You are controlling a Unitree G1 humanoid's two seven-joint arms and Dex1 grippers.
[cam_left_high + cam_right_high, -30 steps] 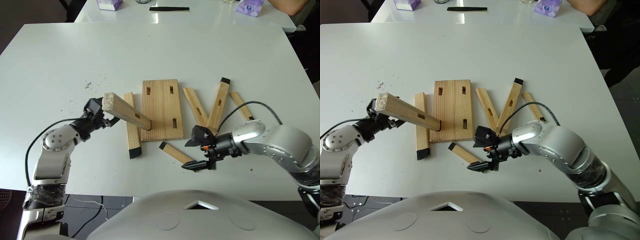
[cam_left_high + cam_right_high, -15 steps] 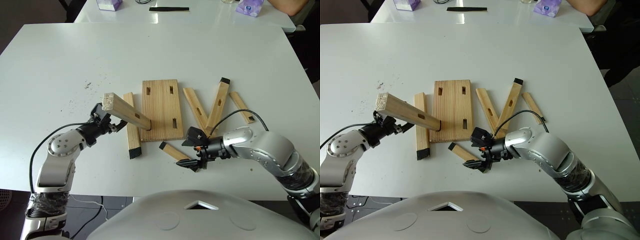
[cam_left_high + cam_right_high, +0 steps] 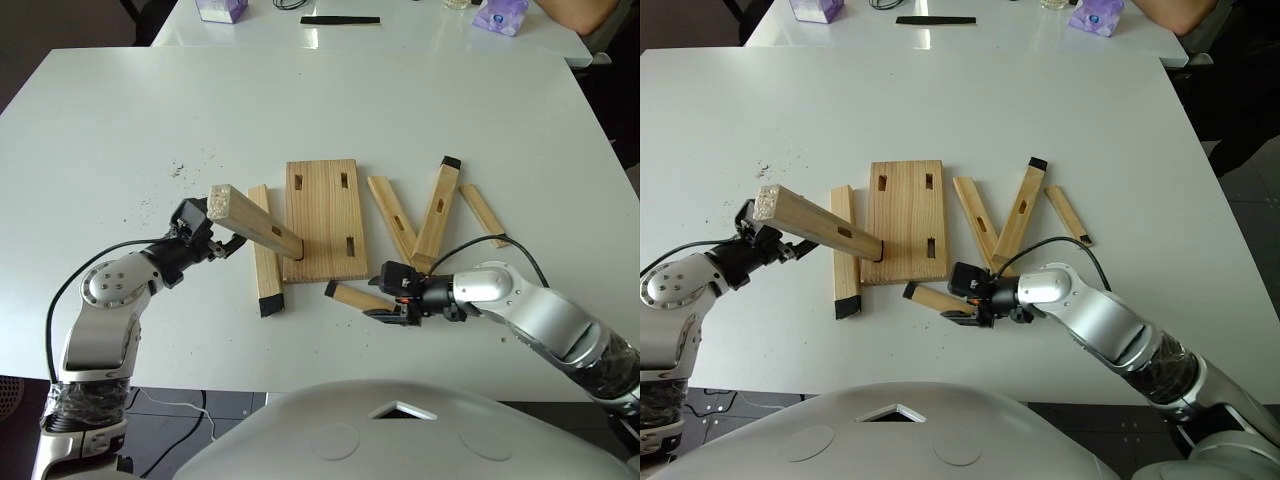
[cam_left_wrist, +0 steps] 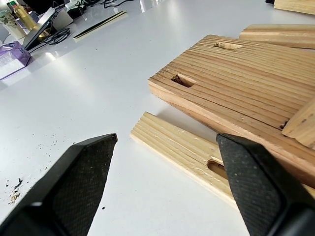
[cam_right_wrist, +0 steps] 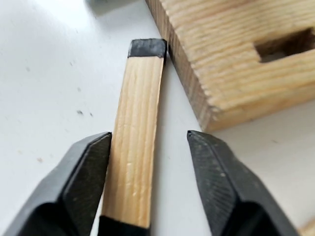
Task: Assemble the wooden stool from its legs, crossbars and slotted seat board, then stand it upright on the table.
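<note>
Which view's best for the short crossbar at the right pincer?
Right wrist view: the crossbar lies between the fingers of the open right pincer, black tip by the board corner. Eye views show it small, one end hidden by the pincer.

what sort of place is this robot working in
Likely an office or meeting room used as a test space: a large white table, a second table behind it carrying what look like tissue boxes, and loose cables lying there too.
</note>
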